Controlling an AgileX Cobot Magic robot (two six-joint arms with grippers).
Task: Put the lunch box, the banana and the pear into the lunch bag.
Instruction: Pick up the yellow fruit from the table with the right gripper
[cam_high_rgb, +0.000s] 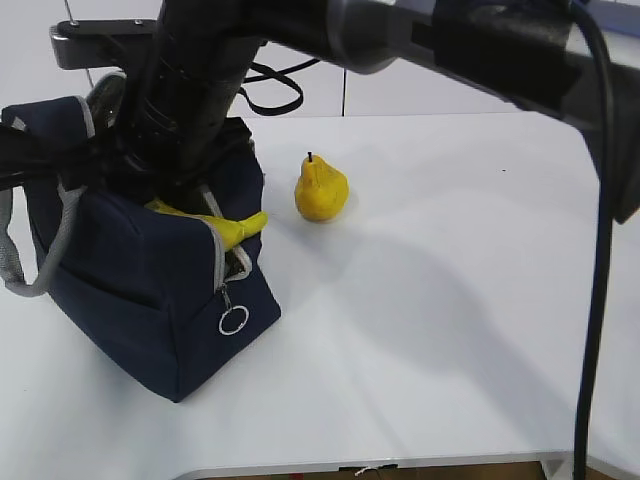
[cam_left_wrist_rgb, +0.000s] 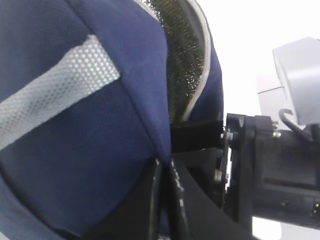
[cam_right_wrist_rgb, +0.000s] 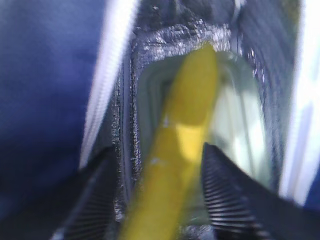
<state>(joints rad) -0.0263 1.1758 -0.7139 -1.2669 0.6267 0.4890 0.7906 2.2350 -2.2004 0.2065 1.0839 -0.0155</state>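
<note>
The right gripper (cam_right_wrist_rgb: 157, 195) straddles the banana (cam_right_wrist_rgb: 182, 135) inside the lunch bag (cam_high_rgb: 150, 290), jaws apart, seemingly released. The left gripper (cam_left_wrist_rgb: 162, 200) pinches the bag's rim. The pear (cam_high_rgb: 321, 190) waits on the table (cam_high_rgb: 450, 330); firm, smooth, probably best gripped across its belly

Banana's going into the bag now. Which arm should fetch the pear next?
Likely right: the pear stands on its side, while the left gripper is shut on the lunch bag fabric.
</note>
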